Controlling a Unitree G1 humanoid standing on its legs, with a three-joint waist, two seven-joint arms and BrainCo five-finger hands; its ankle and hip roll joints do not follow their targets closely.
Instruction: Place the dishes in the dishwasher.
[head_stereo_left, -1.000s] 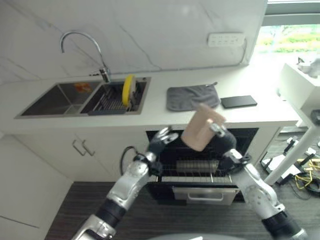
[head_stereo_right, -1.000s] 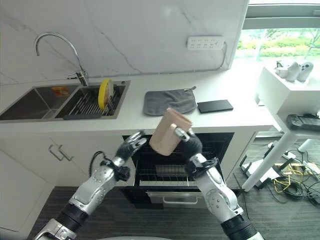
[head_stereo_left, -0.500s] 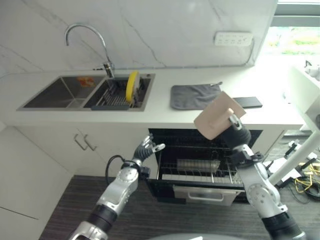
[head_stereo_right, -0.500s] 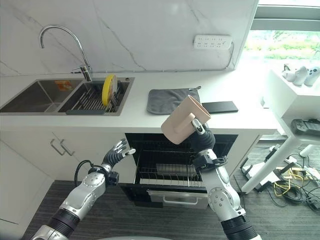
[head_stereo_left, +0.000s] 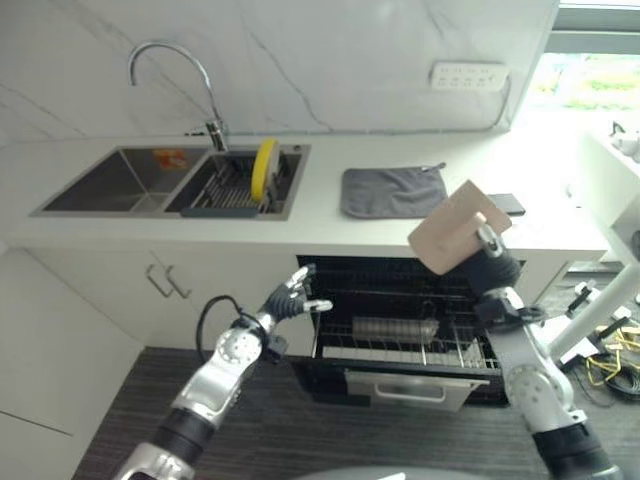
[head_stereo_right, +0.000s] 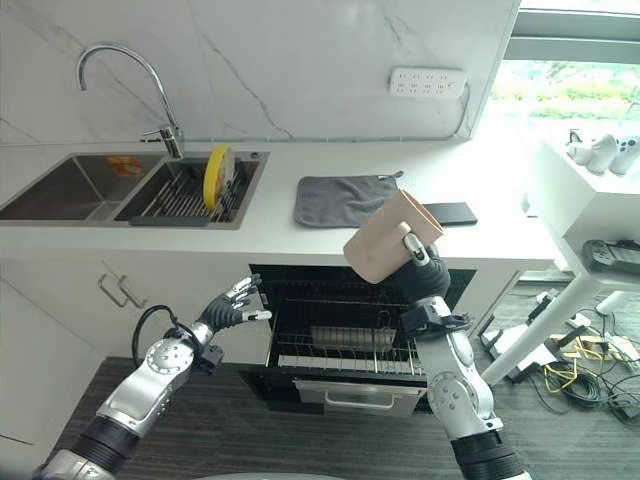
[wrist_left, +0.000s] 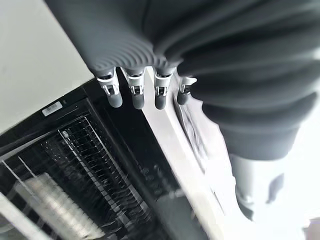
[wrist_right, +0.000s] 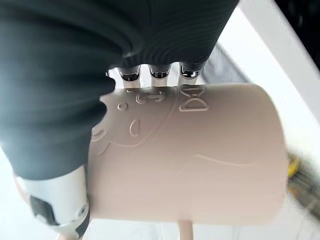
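Observation:
My right hand (head_stereo_left: 492, 266) is shut on a beige cup (head_stereo_left: 455, 228), holding it tilted in the air above the right part of the open dishwasher (head_stereo_left: 400, 357). In the right wrist view the cup (wrist_right: 190, 155) lies across the palm with the fingers (wrist_right: 159, 74) curled behind it. My left hand (head_stereo_right: 235, 305) is open with its fingers spread, at the left edge of the dishwasher opening and holding nothing. The wire rack (wrist_left: 75, 165) is pulled out, with a ribbed glass (head_stereo_right: 345, 338) lying in it. A yellow plate (head_stereo_left: 262, 170) stands in the sink's drying rack.
On the white counter lie a grey cloth (head_stereo_left: 392, 190) and a black slab (head_stereo_right: 450, 212) partly behind the cup. A double sink (head_stereo_left: 130, 190) with a tall faucet (head_stereo_left: 170, 75) is at the left. A white table (head_stereo_right: 585, 190) stands at the right.
The right hand has carried the cup to the right. The left hand has dropped from beside the cup to the dishwasher's left edge. The camera has shifted.

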